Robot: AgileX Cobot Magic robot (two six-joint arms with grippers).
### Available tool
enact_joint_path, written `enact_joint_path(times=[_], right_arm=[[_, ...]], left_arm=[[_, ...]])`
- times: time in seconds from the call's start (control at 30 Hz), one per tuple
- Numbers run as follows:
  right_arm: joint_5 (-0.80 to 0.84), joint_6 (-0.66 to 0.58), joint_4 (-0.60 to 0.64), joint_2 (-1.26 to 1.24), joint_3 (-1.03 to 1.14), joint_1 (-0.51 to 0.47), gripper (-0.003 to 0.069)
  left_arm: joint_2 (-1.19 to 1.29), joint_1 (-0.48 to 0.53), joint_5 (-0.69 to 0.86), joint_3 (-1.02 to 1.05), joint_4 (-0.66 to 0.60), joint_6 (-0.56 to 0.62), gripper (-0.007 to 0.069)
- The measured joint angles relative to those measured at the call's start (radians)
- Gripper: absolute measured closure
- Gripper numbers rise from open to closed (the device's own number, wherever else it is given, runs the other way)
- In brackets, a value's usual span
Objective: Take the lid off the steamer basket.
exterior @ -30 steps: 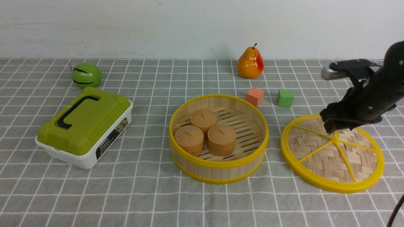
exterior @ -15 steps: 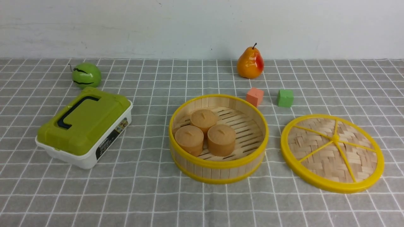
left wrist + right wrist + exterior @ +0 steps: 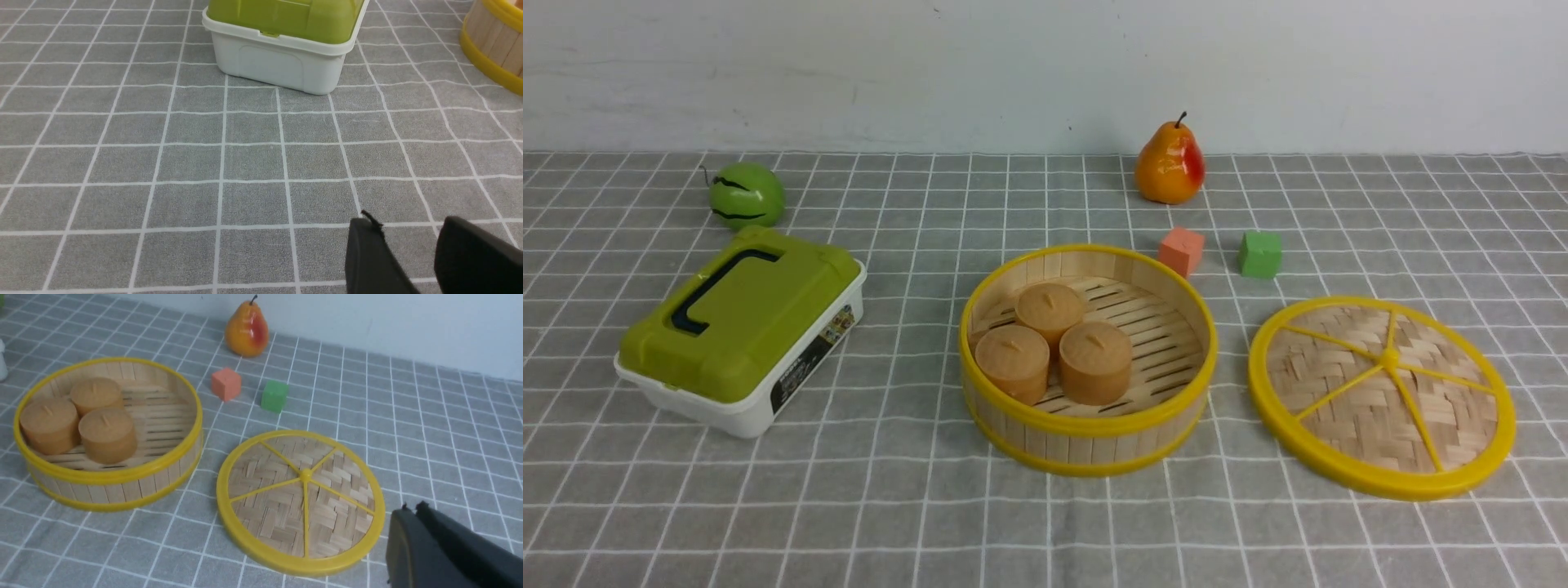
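My right arm has gone from the front view: a second ago its gripper hung over the far part of the woven bamboo lid, and now nothing of the arm shows there. The right gripper (image 3: 412,510), seen from its own wrist, has its jaws brought together with nothing between them. The left gripper (image 3: 402,220) stands with a gap between its fingertips, parted and holding nothing.

The woven bamboo lid (image 3: 1347,408) has not shifted with that withdrawal. It lies flat on the checked tablecloth (image 3: 849,506), knob up, to the right of the bamboo steamer basket (image 3: 1086,447) and apart from it. The basket is uncovered, its three brown buns (image 3: 1096,363) in plain sight, grouped toward the left of the slatted floor.

To the left, the green-lidded box (image 3: 743,327) is closed, and the pear (image 3: 1170,163) stands at the far side, beyond the coral block (image 3: 1181,251) and the green block (image 3: 1261,254).

For the task, I judge the lid is off and the job done. I'd leave both arms where they are; another reach would only risk nudging the lid or basket.
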Motion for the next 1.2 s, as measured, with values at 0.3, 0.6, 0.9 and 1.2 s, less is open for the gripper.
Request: enact_joint_path(times=[0.3,0.6,0.9,1.2], right_arm=[[0.034,0.000,0.013,-0.040,0.003,-0.001,0.0673],[-0.479,0.000,0.053,-0.119,0.391,-0.006,0.0665],[-0.620,0.211,-0.093,-0.420,0.775,-0.130,0.0659],[-0.388,0.434,-0.218,-0.484,0.800,-0.159,0.0655]], left_arm=[[0.000,0.000,0.000,0.000,0.000,0.000,0.0386],[0.000,0.000,0.000,0.000,0.000,0.000,0.0386],[0.000,0.000,0.000,0.000,0.000,0.000,0.0386],[0.000,0.000,0.000,0.000,0.000,0.000,0.0386]])
